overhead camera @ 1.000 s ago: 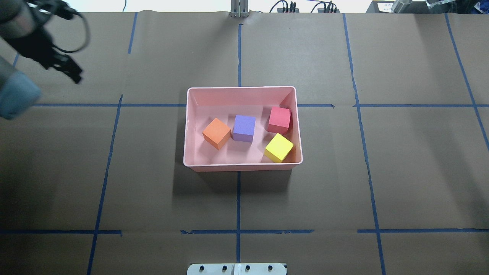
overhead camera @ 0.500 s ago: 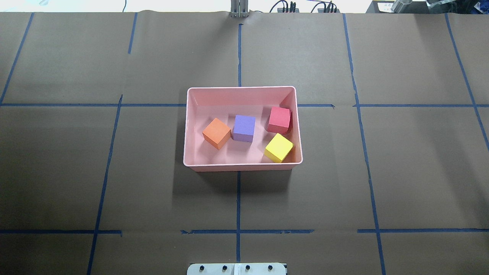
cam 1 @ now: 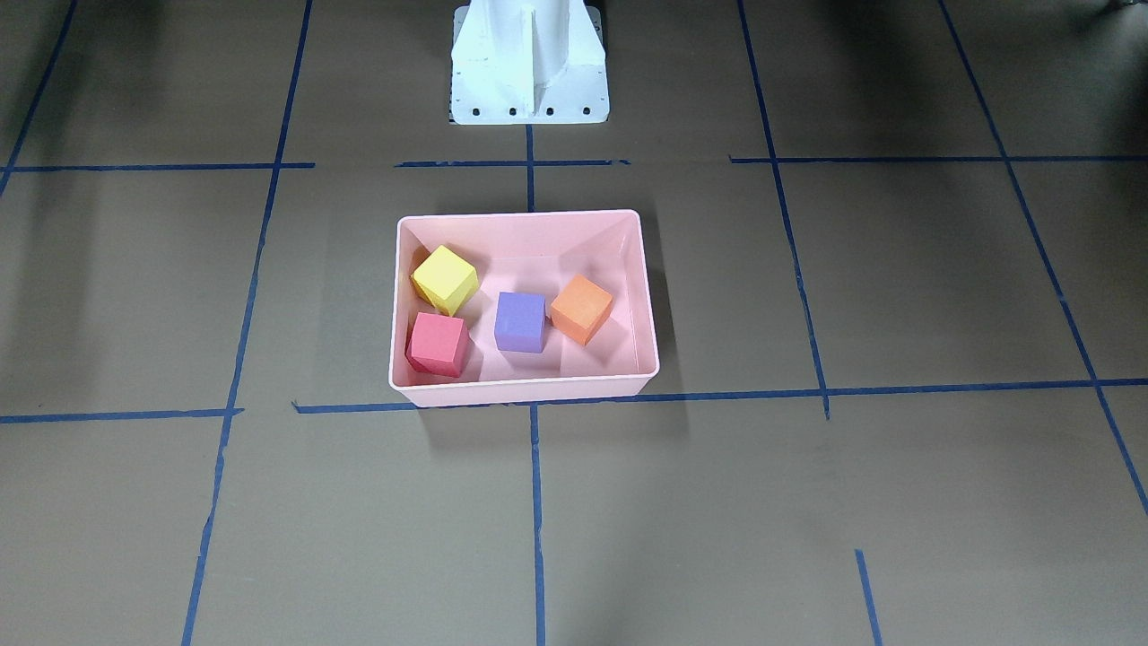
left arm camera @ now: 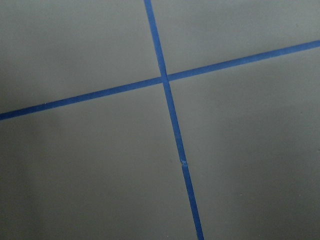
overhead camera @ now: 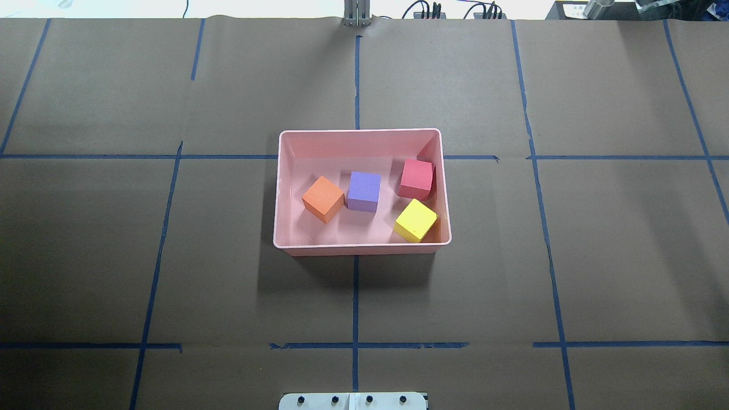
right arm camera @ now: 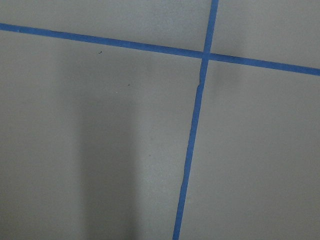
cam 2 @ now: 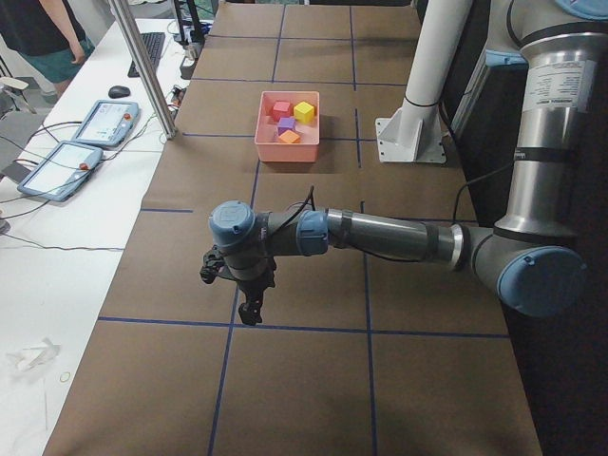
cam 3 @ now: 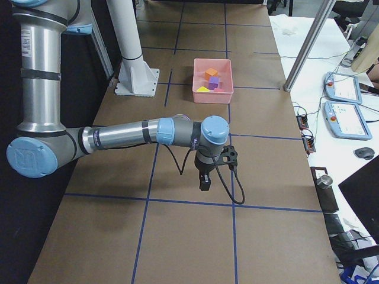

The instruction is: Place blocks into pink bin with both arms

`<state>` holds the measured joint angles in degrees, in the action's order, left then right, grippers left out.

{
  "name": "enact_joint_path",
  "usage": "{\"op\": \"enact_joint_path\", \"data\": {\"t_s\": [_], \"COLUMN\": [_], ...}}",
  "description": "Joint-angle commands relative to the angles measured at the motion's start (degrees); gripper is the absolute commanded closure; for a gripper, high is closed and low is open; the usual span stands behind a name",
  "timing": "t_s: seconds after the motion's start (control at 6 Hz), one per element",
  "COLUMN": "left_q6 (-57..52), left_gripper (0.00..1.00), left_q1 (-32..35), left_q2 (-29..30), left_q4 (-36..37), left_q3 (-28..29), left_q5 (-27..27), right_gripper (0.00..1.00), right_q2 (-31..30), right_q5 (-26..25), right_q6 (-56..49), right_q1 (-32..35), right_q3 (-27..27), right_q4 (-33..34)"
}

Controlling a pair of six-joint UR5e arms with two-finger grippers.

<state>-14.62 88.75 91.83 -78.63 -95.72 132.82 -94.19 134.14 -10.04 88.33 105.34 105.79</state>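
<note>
The pink bin stands mid-table and holds the orange block, the purple block, the red block and the yellow block. All show again in the front view, inside the bin. Neither arm is in the overhead or front view. My left gripper shows only in the exterior left view, high over bare paper far from the bin. My right gripper shows only in the exterior right view, far from the bin. Both are open.
The white pedestal base stands behind the bin. Blue tape lines grid the brown paper. A side table with tablets and a metal post runs along the far edge. Both wrist views show only paper and tape.
My left arm, at the overhead view's upper left one second ago, has withdrawn out of that view. The bin and the blocks have not moved.
</note>
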Motion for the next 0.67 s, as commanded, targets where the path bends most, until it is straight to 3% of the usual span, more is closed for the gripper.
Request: {"op": "enact_joint_path", "data": {"t_s": [0.0,0.5], "left_q6": [0.12,-0.23], "left_gripper": [0.00,0.00], "left_q1": [0.10,0.11], "left_q2": [0.01,-0.16], "left_q4": [-0.73,-0.73], "left_q3": [-1.22,-1.32], "left_q5": [-0.10,-0.37], "right_gripper": [0.00,0.00], "right_q2": [-0.12,-0.91], "right_q5": [0.06,0.15], "right_q6": [-0.06,0.02], "right_q1": [0.00,0.00], "right_q3": [-0.30,-2.33], "right_q4": [-1.37,-5.77]}}
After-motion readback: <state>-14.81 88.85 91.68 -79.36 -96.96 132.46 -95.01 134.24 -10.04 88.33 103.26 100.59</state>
